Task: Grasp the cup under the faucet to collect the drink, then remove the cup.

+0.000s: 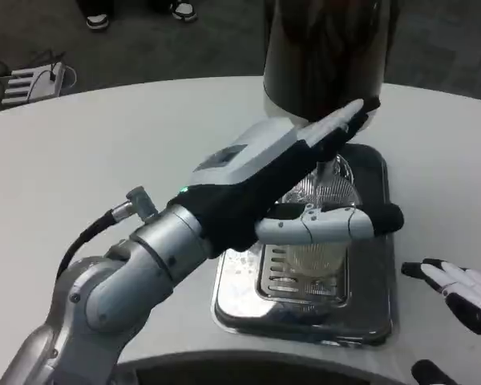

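Reaching across the white worktop (104,144), the left hand (305,172) lies over the clear plastic cup (313,257), one finger stretched up toward the dark dispenser (325,56) and the thumb stretched out. That is not a wrap around the cup: the fingers have not closed on it, though the forearm hides the far side, so I cannot tell whether they bracket it at all. The cup stands upright on the slotted grate of the steel drip tray (377,313), directly below the dispenser body, which is presumably where the faucet pours; the spout itself is hidden behind the hand. Keeping the cup there makes sense: any overflow falls through the grate, and the cup stands on the tray by itself. Whether liquid is in the cup is hard to judge. The right hand (461,293) hovers beside the tray's right edge, fingers spread, holding nothing, apparently waiting clear of the work.
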Action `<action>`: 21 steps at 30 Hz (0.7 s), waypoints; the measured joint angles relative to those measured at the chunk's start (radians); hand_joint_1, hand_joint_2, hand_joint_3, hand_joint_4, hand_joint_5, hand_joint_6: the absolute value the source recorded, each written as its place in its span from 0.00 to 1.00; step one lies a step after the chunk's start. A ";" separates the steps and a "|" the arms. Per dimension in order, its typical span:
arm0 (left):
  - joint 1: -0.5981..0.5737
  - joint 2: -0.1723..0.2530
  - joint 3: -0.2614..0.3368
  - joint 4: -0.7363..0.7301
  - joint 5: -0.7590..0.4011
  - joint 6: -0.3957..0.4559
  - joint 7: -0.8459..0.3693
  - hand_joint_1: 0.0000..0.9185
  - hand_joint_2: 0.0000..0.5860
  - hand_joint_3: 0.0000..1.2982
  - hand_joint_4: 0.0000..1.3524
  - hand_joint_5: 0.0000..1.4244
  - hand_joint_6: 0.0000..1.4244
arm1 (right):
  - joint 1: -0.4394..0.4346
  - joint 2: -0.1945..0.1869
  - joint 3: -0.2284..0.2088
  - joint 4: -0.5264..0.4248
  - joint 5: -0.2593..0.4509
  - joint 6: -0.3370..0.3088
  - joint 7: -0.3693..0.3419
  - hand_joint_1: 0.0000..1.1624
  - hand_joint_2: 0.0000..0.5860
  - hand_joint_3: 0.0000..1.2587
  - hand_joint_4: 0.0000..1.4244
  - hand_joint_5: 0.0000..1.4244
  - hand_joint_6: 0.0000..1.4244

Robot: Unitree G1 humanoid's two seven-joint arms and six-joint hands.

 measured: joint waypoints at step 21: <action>-0.018 0.052 0.022 -0.021 0.000 -0.016 -0.062 0.00 0.16 0.00 0.00 0.03 0.00 | -0.265 0.121 0.188 0.385 0.219 0.024 -0.270 0.63 0.41 0.00 0.00 0.00 0.06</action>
